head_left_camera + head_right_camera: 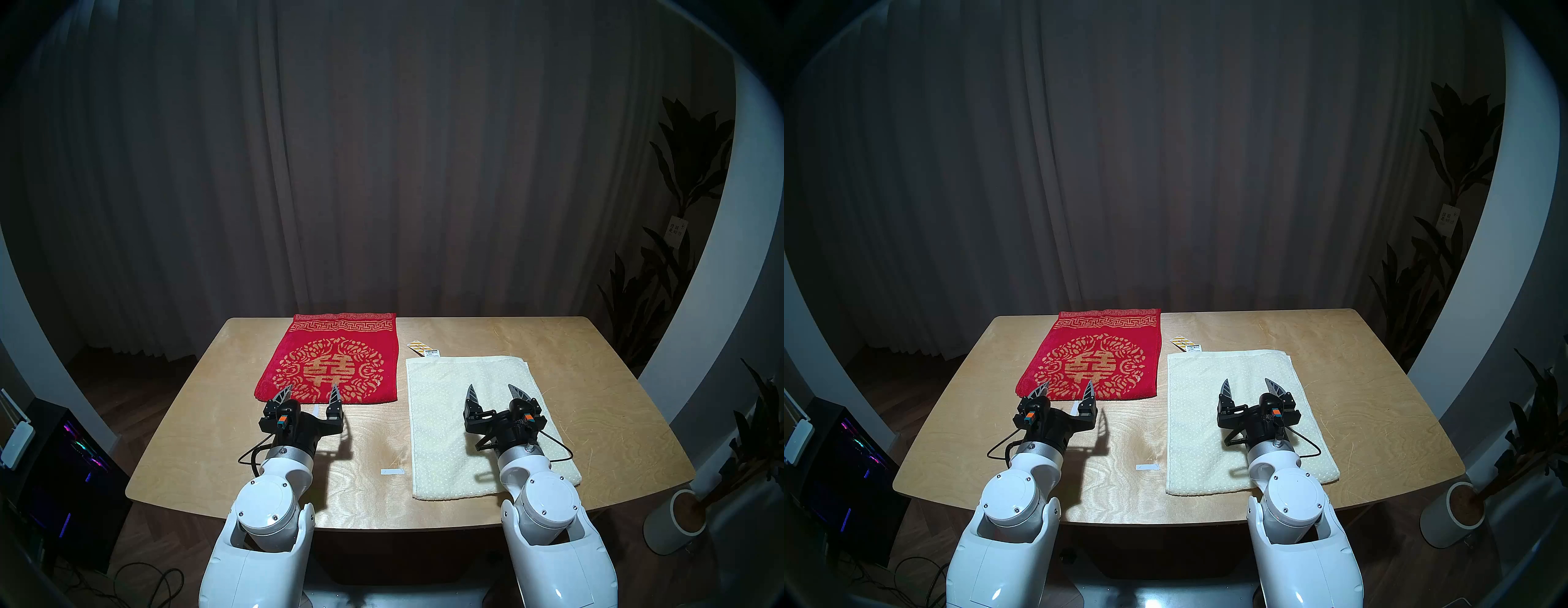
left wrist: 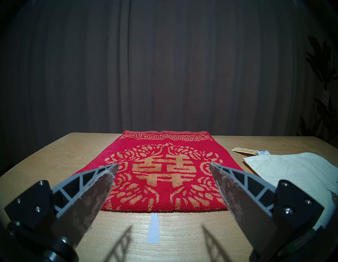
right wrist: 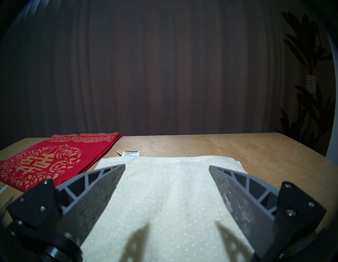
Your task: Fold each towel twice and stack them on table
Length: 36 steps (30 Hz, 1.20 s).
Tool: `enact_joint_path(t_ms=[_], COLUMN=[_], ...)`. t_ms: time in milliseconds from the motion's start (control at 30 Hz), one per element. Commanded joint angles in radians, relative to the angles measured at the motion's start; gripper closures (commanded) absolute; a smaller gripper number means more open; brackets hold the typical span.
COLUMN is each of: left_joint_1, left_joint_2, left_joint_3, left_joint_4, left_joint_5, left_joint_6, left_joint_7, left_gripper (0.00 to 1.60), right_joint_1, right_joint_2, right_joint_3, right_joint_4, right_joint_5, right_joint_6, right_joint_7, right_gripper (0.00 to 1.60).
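Head views: the red towel point(image 1: 335, 361) and the cream towel point(image 1: 483, 420) lie flat side by side on the worktop point(image 1: 203, 429), long axes running away from the robot, bare wood on both outer sides.

Left wrist: left tool point(image 2: 163, 167), fingers apart, above the red towel's near edge.

Right wrist: right tool point(image 3: 167, 168), fingers apart, over the cream towel.

table point(image 1: 594, 382): light plywood, visible grain, rounded corners;
red towel point(image 1: 335, 361): flat on the left, gold emblem up, far edge at the table's rim;
cream towel point(image 1: 449, 424): flat on the right, just beside the red one;
paper tag point(image 1: 423, 349): striped, at the cream towel's far edge;
tape marks point(image 1: 393, 471): white, on bare wood near both towels
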Motion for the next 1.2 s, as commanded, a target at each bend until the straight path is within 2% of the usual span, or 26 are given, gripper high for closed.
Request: enact_joint_path(t_ms=[0, 33, 100, 233, 400, 433, 500, 533, 633, 667, 700, 900, 1167], left_joint_1=[0.003, 0.008, 0.012, 0.014, 0.009, 0.013, 0.014, 0.016, 0.02, 0.025, 0.025, 0.041, 0.052], left_joint_2=[-0.003, -0.013, -0.016, -0.022, -0.034, -0.042, -0.044, -0.053, -0.058, -0.063, -0.063, -0.077, -0.093], left_joint_3=[-0.004, -0.012, -0.015, -0.026, -0.057, -0.074, -0.084, -0.104, -0.121, -0.14, -0.14, -0.185, -0.232], left_joint_4=[-0.029, -0.04, -0.049, -0.091, -0.143, -0.163, -0.172, -0.189, -0.199, -0.209, -0.209, -0.22, -0.237], left_joint_5=[-0.019, -0.056, -0.064, -0.147, -0.297, -0.355, -0.387, -0.452, -0.503, -0.567, -0.567, -0.73, -0.925], left_joint_6=[0.001, 0.005, 0.008, 0.028, 0.065, 0.092, 0.107, 0.133, 0.155, 0.181, 0.181, 0.243, 0.337], left_joint_7=[-0.011, -0.026, -0.027, -0.04, -0.049, -0.045, -0.044, -0.041, -0.035, -0.032, -0.032, -0.023, -0.004], left_gripper=[0.0, 0.0, 0.0, 0.0, 0.0, 0.0, 0.0, 0.0, 0.0, 0.0, 0.0, 0.0, 0.0], right_joint_1=[-0.03, -0.031, -0.039, -0.041, -0.043, -0.042, -0.042, -0.04, -0.036, -0.031, -0.031, -0.007, 0.017], right_joint_2=[-0.013, -0.013, -0.015, -0.014, -0.015, -0.019, -0.018, -0.02, -0.018, -0.016, -0.016, -0.007, -0.007], right_joint_3=[-0.002, -0.004, -0.003, -0.005, -0.004, -0.001, -0.001, -0.002, -0.006, -0.01, -0.01, -0.037, -0.049], right_joint_4=[-0.113, -0.123, -0.145, -0.184, -0.223, -0.226, -0.231, -0.237, -0.235, -0.233, -0.233, -0.235, -0.241], right_joint_5=[0.165, 0.183, 0.204, 0.28, 0.366, 0.392, 0.414, 0.446, 0.476, 0.522, 0.522, 0.661, 0.892], right_joint_6=[0.072, 0.073, 0.093, 0.124, 0.171, 0.183, 0.194, 0.211, 0.226, 0.245, 0.245, 0.303, 0.385], right_joint_7=[0.022, 0.009, 0.013, 0.014, -0.006, -0.016, -0.02, -0.034, -0.044, -0.058, -0.058, -0.106, -0.209], right_gripper=[0.0, 0.0, 0.0, 0.0, 0.0, 0.0, 0.0, 0.0, 0.0, 0.0, 0.0, 0.0, 0.0])
